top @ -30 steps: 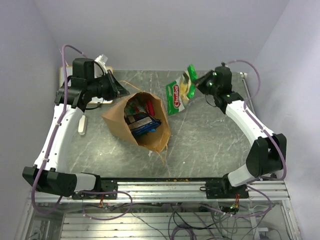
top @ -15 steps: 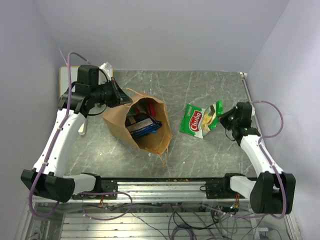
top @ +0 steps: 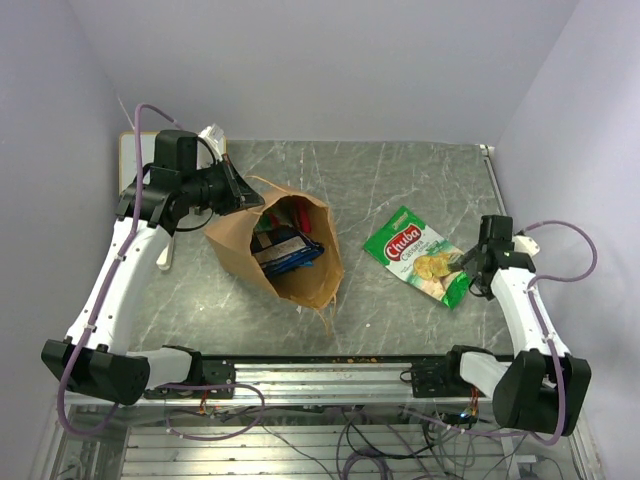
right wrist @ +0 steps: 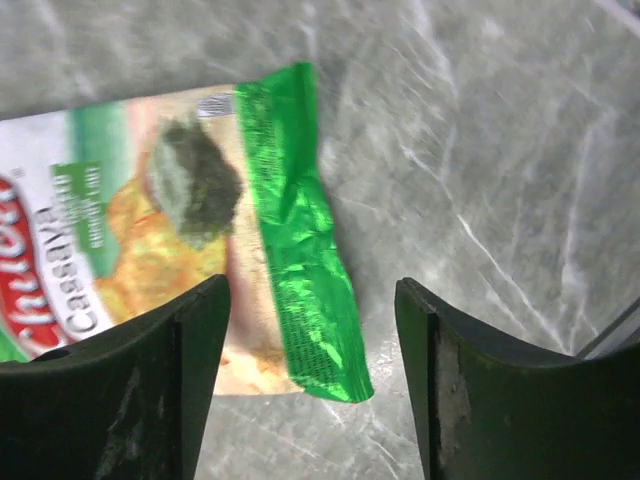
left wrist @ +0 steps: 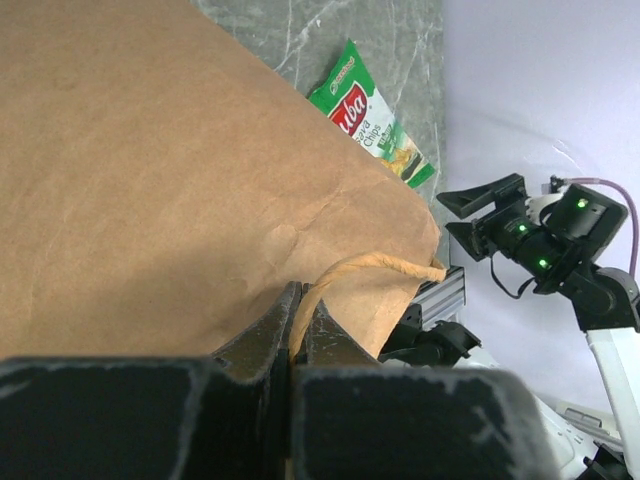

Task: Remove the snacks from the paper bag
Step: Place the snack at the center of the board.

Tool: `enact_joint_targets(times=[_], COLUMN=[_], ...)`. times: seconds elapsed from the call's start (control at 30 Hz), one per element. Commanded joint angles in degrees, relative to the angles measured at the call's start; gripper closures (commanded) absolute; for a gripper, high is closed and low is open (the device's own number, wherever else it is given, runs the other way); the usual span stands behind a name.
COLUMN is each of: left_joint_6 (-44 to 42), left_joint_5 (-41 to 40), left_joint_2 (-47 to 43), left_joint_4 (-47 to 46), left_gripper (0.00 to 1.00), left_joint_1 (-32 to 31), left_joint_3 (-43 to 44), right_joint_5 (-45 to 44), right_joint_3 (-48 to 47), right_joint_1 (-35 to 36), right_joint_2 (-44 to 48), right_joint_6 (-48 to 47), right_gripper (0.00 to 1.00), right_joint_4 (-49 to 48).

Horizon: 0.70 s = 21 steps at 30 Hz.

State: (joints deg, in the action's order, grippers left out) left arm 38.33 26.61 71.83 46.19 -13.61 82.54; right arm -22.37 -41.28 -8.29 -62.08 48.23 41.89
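The brown paper bag [top: 240,240] lies tilted on the table with its mouth open toward the near side. Several snacks [top: 287,248] show inside it, blue, red and dark. My left gripper [top: 240,196] is at the bag's rim, shut on its twisted paper handle [left wrist: 372,264]; the left wrist view shows the jaws [left wrist: 297,300] pinched on the cord. A green snack packet [top: 418,256] lies flat on the table right of the bag. My right gripper [right wrist: 310,290] stands open over the packet's green end [right wrist: 300,250], not touching it, and sits at the packet's right edge [top: 466,262].
A small white board [top: 128,150] lies at the back left corner, and a white marker-like stick [top: 165,250] lies beside the left arm. The aluminium rail [top: 330,372] runs along the near edge. Walls close in at left, back and right.
My right gripper brought the green packet from the back down to the table's right side and opened, leaving it flat. The left gripper kept its hold and shifted the bag slightly.
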Motion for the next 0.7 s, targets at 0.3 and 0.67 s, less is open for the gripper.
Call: enact_joint_targets(times=[0.3, 0.67], left_joint_6=[1.2, 2.7], left_joint_5=[4.2, 4.0], left_joint_2=[-2.1, -2.9], left_joint_4=[-0.8, 0.2], left_gripper=[0.93, 0.93], left_joint_1=[-0.2, -0.5], left_joint_3=[-1.4, -1.4], right_joint_5=[32.9, 49.6], right_joint_3=[-10.4, -8.3], right_joint_1=[18.0, 48.5], right_joint_2=[2.0, 6.8], right_joint_6=[-20.2, -50.4], right_gripper=[0.28, 0.33], right_joint_4=[-15.5, -30.7])
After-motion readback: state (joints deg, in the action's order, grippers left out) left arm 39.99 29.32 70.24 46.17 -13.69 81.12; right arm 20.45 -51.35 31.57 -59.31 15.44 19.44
